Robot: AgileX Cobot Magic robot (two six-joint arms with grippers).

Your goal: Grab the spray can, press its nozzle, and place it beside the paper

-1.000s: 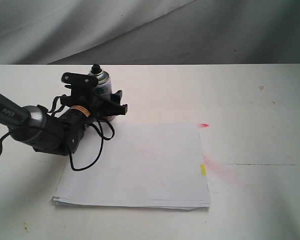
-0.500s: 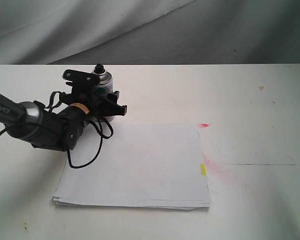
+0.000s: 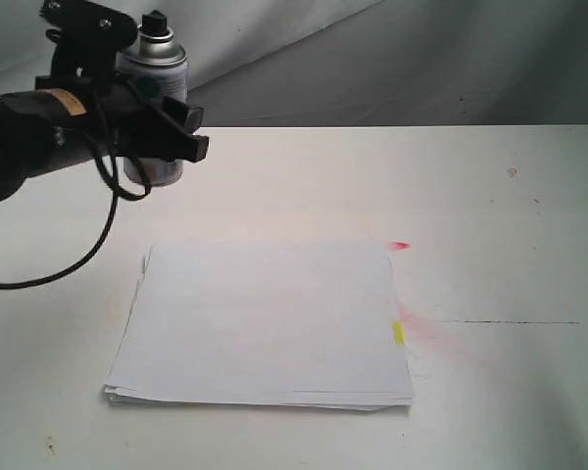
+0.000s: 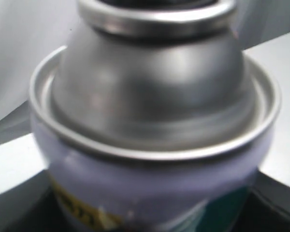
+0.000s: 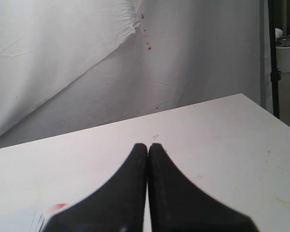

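Exterior view shows spray can [image 3: 165,65] upright, silver-domed, black nozzle [image 3: 155,22] atop.

Soft, even light throughout; the spray can [image 4: 154,121] is blurred in the left wrist view.

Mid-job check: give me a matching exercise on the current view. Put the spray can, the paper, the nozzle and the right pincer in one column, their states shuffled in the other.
Things:
1. spray can
2. paper
3. right pincer
4. nozzle

States:
A. shut, holding nothing
B. lying flat on the table, yellow tab at one edge
C. gripped upright in the left pincer
D. black, with nothing pressing on it

Pairs: 1-C, 2-B, 3-A, 4-D
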